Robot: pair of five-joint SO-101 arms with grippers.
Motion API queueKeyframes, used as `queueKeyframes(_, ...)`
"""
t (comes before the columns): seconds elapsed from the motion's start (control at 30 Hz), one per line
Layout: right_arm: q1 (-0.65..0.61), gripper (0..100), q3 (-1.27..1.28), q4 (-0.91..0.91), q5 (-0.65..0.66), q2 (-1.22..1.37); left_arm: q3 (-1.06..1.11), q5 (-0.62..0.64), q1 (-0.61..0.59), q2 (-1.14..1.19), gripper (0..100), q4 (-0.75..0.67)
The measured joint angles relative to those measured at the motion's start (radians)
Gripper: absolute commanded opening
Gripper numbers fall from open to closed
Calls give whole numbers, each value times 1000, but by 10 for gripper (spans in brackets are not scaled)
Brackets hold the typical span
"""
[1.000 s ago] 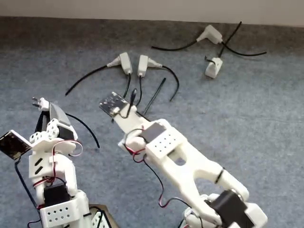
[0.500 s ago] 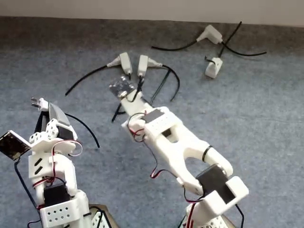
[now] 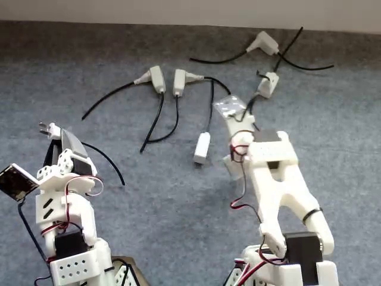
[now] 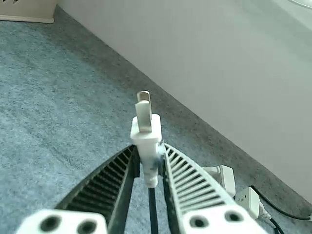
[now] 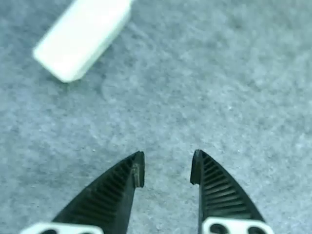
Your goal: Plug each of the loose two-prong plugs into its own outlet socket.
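Two arms from above: which one are you holding the plug with?

— Your left gripper [image 3: 58, 134], at the near left, is clamped on the two-prong plug [image 3: 50, 129], prongs aimed far-left. What I take for the loose socket block [image 3: 202, 148] lies on the grey carpet [image 3: 333, 149] between the arms, well apart to the plug's right, with its long axis running roughly near to far. Your right arm [image 3: 271, 173] stands just beside it, so I'd judge that arm the nearer one to steady it.

And your left wrist view?

— The left gripper [image 4: 148, 158] pinches the two-prong plug [image 4: 145, 131] low on its body, prongs upright past the tips, cable [image 4: 152, 209] running back between the jaws. Two white connectors [image 4: 222, 175] lie on the carpet near the wall [image 4: 219, 73].

Your right wrist view, then?

— Your right gripper [image 5: 166, 168] is spread, nothing between the jaws, bare carpet below. The socket block [image 5: 83, 39] sits ahead of the tips and off to one side, apart from them, its long axis slanted across the jaws' line. You'd likely have to swing over it and square up before closing.
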Motion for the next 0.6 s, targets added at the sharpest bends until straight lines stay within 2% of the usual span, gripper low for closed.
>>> queueKeyframes(0.1, 46, 170, 5, -9, 34, -28, 0, 0, 0, 0, 6, 0)
queueKeyframes(0.23, 11, 170, -23, -5, 40, -112, 0, 0, 0, 0, 6, 0)
queueKeyframes(0.47, -292, 170, -120, 37, 40, -229, 0, 0, 0, 0, 6, 0)
queueKeyframes(0.6, -414, 170, -120, -34, 41, -198, 0, 0, 0, 0, 6, 0)
